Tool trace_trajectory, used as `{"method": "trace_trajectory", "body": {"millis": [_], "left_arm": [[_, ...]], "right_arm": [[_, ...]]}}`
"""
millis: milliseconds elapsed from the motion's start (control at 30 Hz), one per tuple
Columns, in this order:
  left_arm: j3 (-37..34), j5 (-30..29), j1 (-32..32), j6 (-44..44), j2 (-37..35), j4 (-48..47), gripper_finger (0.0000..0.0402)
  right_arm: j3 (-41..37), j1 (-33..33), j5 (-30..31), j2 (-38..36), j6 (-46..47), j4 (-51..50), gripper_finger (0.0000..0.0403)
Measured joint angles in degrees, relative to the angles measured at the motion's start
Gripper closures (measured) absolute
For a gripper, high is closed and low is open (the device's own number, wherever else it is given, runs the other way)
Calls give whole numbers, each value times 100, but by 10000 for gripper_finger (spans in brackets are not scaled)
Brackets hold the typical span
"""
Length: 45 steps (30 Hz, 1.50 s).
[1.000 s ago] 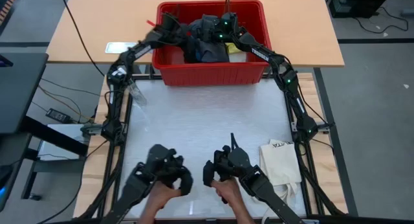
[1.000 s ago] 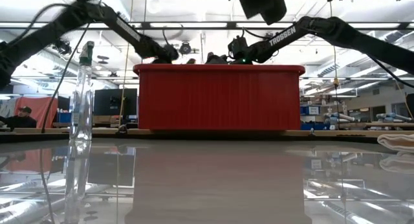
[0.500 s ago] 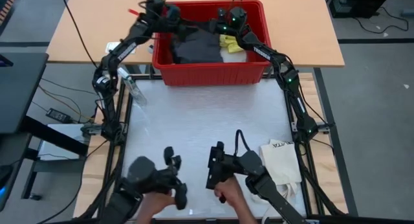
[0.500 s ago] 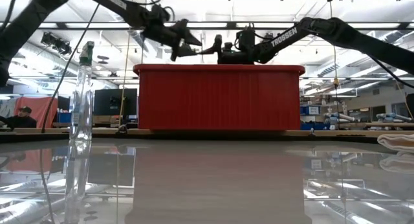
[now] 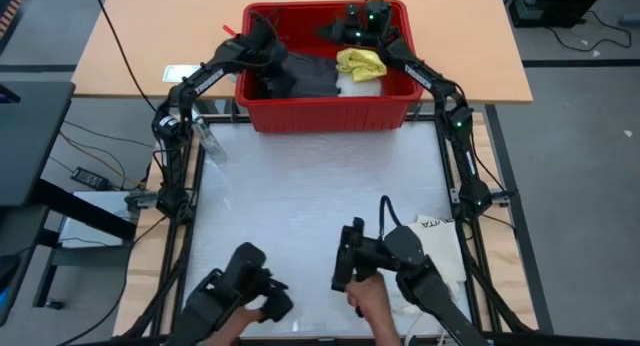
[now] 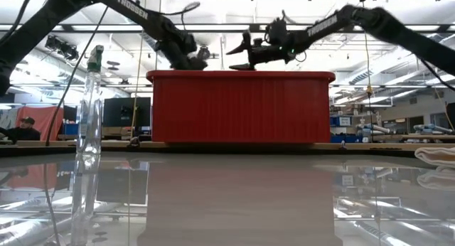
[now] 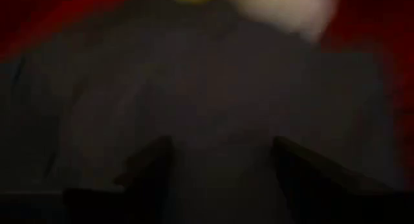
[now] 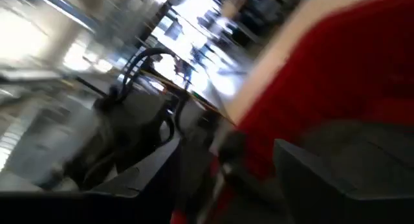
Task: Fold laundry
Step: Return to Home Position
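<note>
A red bin [image 5: 325, 108] stands at the table's far edge and holds the laundry. Inside it a dark grey garment [image 5: 305, 78] lies in the left and middle, with a yellow cloth [image 5: 360, 63] and a white piece [image 5: 350, 86] to its right. My left gripper [image 5: 268, 44] slants down over the bin's left part. In the left wrist view its fingers stand open [image 7: 220, 153], with mostly dark cloth ahead of them. My right gripper [image 6: 234, 54] is open and level above the bin's far rim, holding nothing. My left gripper reaches down to the dark grey garment [image 7: 213, 94] from above and the left. I cannot tell whether its fingertips touch the cloth, because the bin's wall hides them in the low view. Nothing lies between the fingers.
A clear spray bottle [image 5: 205, 141] stands at the table's far left. A cream tote bag [image 5: 432, 248] lies at the near right. A person's hands [image 5: 365, 296] work two control handles at the near edge. Bare white tabletop [image 5: 320, 196] lies between the bin and the handles.
The dark garment, bunched up high under both grippers a second ago, now lies lower and spread out in the bin. My left gripper swung up past the bin's far left corner and came back down over its left part. My right gripper rose above the rim and tipped level.
</note>
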Motion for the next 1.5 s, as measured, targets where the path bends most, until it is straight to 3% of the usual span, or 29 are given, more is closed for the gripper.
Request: {"method": "trace_trajectory", "body": {"millis": [100, 267, 367, 500, 567, 633, 733, 867, 1033, 1200, 1333, 1500], "left_arm": [[-4, -330, 156, 242, 20, -683, 151], [-17, 491, 298, 138, -539, -854, 190], [7, 680, 165, 141, -1146, -747, 216], [-17, 1557, -83, -33, -2024, -496, 249], [-35, 1696, -261, -116, -2545, -174, 264], [-342, 1700, -469, -141, -3034, 138, 276], [-1401, 1677, -937, -533, -3782, 987, 286], [-3479, 1090, -1717, -1510, -4803, 2883, 287], [-5522, 312, -2575, -2219, -6119, 4667, 288], [-6880, -739, -3335, -2566, -7498, 4909, 288], [-7759, -808, -3899, -2638, -8250, 4880, 288], [-8385, -664, -4560, -2680, -8458, 4903, 288]], "right_arm": [[0, 0, 193, -385, -1066, -1344, 166], [4, 177, 639, -1152, -2848, -3330, 197], [7, 403, 753, -1649, -3395, -4182, 228], [9, 645, 834, -2394, -4059, -5119, 282], [15, 787, 1009, -2754, -4458, -5540, 312], [20, 950, 1289, -3074, -4749, -6020, 342], [-188, 1206, 1591, -3528, -5118, -6475, 387], [-1250, 1596, 1725, -4461, -4960, -6055, 390], [-3556, 2358, 1924, -6007, -4540, -4701, 396], [-6070, 3415, 2612, -7689, -3763, -2470, 397], [-7617, 4218, 3158, -8652, -3784, -1463, 398], [-8893, 4800, 3409, -9196, -3300, -1117, 393]]}}
